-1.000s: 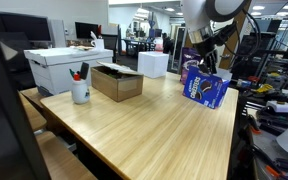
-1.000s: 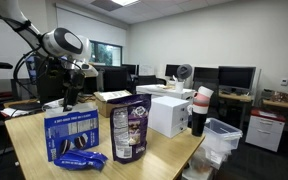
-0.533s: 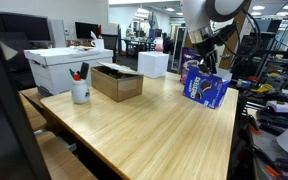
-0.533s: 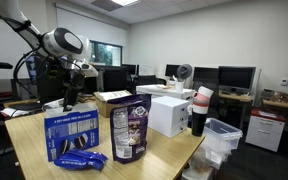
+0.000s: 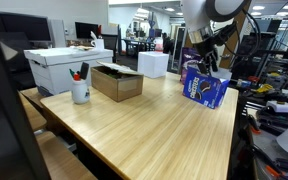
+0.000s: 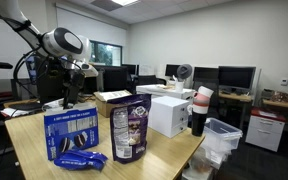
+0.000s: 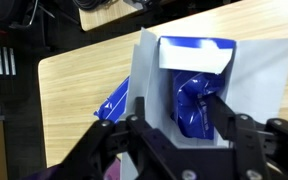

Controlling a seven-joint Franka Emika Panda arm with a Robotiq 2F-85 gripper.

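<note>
Over the table's [image 5: 149, 130] far end, the gripper [image 5: 206, 63] hangs right above the upright blue box [image 5: 206, 89]. Same box is at the near corner in an exterior view [image 6: 74, 133]. Wrist view: box top is open, flaps up, blue packet [image 7: 194, 105] standing inside. Fingers [image 7: 231, 131] spread wide, straddling the packet; contact can't be confirmed. Second blue packet [image 6: 82, 160] lies flat by the box base, purple bag [image 6: 130, 128] upright just beside. Cardboard box [image 5: 117, 82] and pen mug [image 5: 80, 91] sit side by side.
</note>
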